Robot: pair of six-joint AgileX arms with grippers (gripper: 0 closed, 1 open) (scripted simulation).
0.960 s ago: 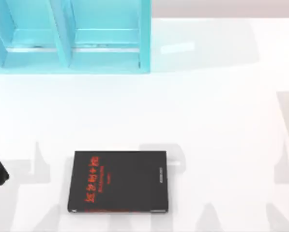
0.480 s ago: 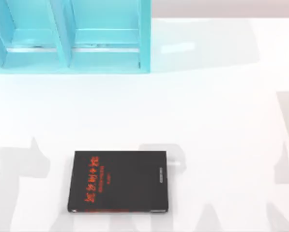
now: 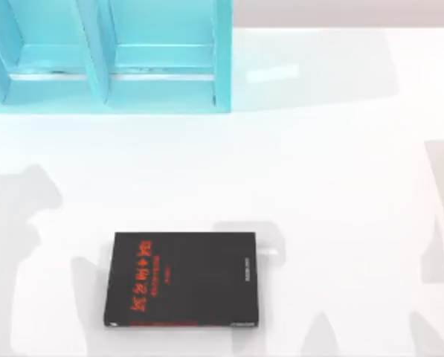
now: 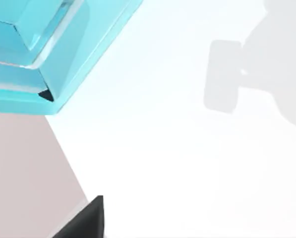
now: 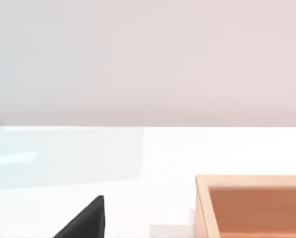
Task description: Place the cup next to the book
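Book (image 3: 181, 280) lies flat, front-left of table (image 3: 318, 186); turquoise shelf unit (image 3: 110, 56) at back-left, wooden box (image 5: 252, 206) near right wrist cam. Can't tell either gripper's finger state. Next: find cup first, then approach from above w/o nudging book.

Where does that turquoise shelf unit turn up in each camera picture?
Top view: the turquoise open shelf unit stands at the picture's top left.
Left wrist view: one corner of it, seen close, on the table.
Right wrist view: a light wooden box instead.
Shared landmark: the white table.
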